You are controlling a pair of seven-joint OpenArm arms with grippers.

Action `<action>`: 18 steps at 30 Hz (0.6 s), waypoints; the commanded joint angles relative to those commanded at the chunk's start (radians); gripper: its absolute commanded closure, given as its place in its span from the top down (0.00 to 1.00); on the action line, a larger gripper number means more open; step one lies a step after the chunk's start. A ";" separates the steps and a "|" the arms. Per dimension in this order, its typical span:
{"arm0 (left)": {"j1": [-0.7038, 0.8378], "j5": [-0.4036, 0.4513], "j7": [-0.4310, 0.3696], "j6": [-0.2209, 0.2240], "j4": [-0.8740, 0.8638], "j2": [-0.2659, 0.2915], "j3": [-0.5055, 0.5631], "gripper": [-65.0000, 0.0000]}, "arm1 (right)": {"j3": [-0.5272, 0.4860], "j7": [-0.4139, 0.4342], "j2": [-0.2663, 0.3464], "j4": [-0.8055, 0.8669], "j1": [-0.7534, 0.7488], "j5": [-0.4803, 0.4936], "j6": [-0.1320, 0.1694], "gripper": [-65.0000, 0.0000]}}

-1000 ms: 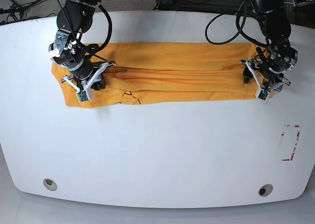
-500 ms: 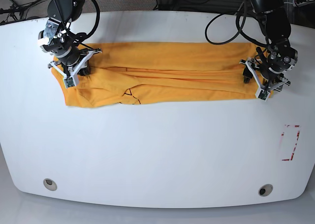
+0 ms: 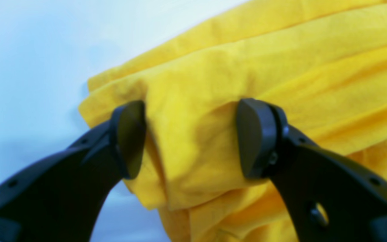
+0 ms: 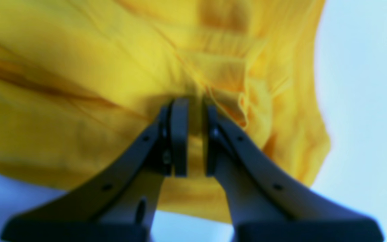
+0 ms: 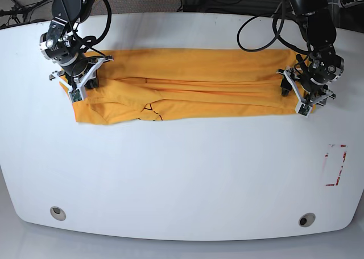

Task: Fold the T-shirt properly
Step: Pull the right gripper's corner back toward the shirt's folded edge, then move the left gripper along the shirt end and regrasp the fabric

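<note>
Item: the T-shirt (image 5: 193,85), orange-yellow cotton.
Shape: folded into a long horizontal band with lengthwise creases and ridges along its middle.
Place: lay flat on the far half of the desk (image 5: 182,173), stretched from left to right.
Print: a small part of black lettering showed at the near edge, left of centre.
Ends: both bunched into layered folds; the left end sat wider and more rumpled.
</note>
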 joint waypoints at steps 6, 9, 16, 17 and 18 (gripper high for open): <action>-0.006 -0.015 0.000 0.000 0.032 0.006 -0.005 0.61 | 0.002 0.031 0.008 -0.149 0.051 -0.002 0.000 0.10; -0.025 -0.058 0.005 0.000 0.075 0.006 -0.005 0.62 | 0.002 0.080 0.009 -0.224 0.057 0.000 0.000 0.10; -0.031 -0.167 0.020 0.000 0.140 0.002 -0.005 0.64 | 0.002 0.103 0.011 -0.275 0.058 0.000 0.000 0.10; -0.031 -0.187 0.037 0.000 0.153 0.002 -0.006 0.66 | 0.002 0.103 0.011 -0.275 0.057 0.000 0.000 0.10; -0.032 -0.204 0.052 0.000 0.164 0.000 -0.009 0.68 | 0.002 0.103 0.011 -0.275 0.057 0.000 0.000 0.10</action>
